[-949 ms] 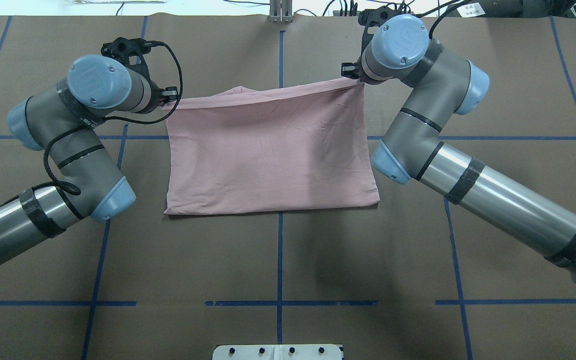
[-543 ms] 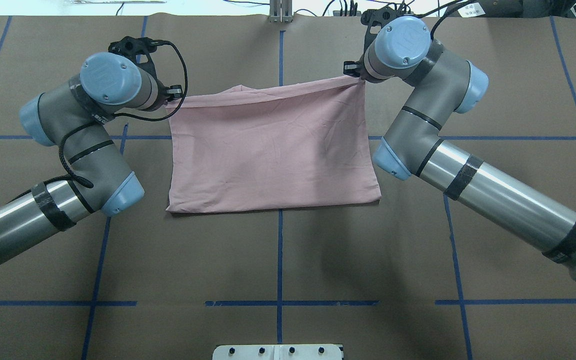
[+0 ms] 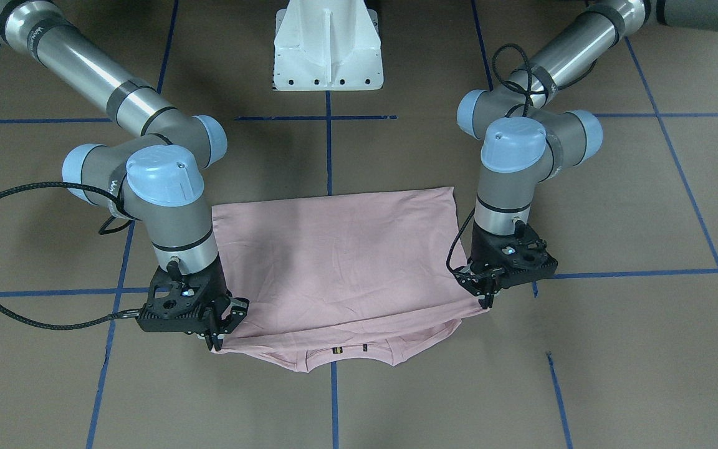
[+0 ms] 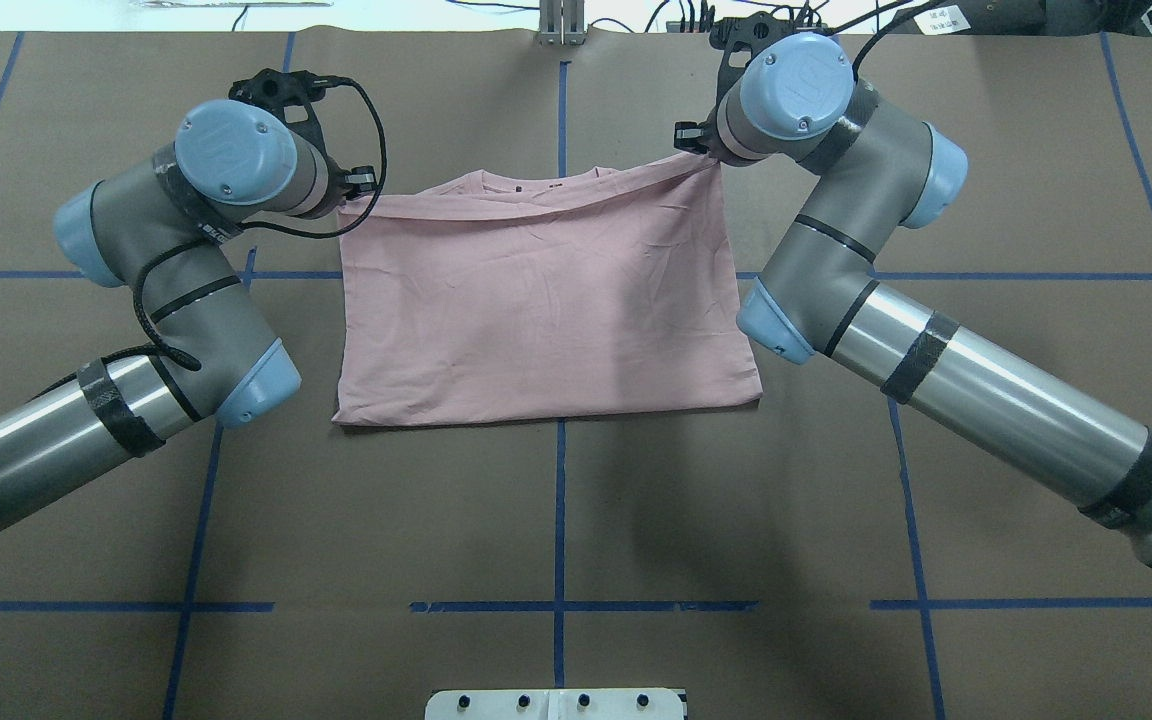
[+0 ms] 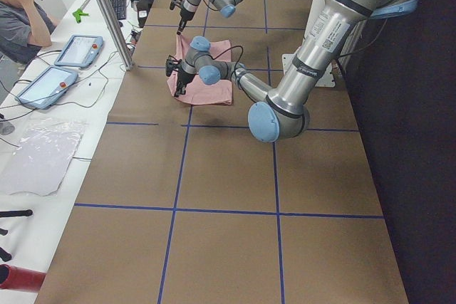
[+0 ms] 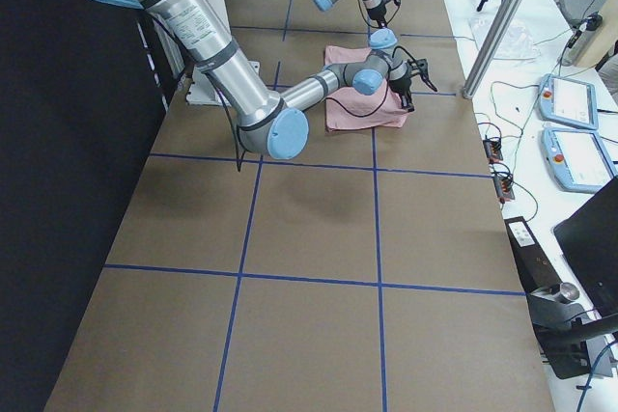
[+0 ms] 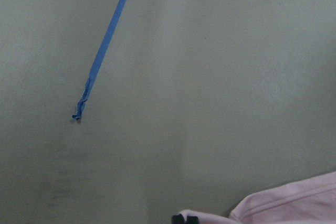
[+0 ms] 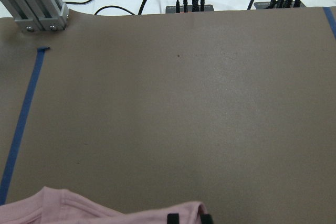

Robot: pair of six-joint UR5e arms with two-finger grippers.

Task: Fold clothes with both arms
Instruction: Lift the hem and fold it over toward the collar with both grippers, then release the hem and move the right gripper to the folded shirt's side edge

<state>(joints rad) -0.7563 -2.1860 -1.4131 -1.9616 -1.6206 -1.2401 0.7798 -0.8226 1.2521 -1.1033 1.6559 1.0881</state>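
The pale pink T-shirt (image 4: 546, 300) lies folded in half on the brown table, plain side up. Its collar (image 4: 536, 180), with a small dark tag, shows at the far edge. My left gripper (image 4: 348, 200) is shut on the far left corner of the top layer. My right gripper (image 4: 698, 150) is shut on the far right corner. In the front-facing view the shirt (image 3: 340, 262) spans between the left gripper (image 3: 487, 299) and the right gripper (image 3: 215, 340). Each wrist view shows only a strip of pink cloth (image 7: 294, 205) (image 8: 105, 211) at its bottom edge.
The white pedestal base (image 3: 328, 47) stands at the near table edge. Blue tape lines (image 4: 559, 500) cross the brown table cover. An aluminium post (image 4: 561, 22) and cables stand at the far edge. A person (image 5: 21, 12) and tablets (image 5: 75, 51) are beside the table.
My left arm has moved right and farther out, and my right gripper has shifted slightly left. The held edge has come down, and the collar now shows beyond it.
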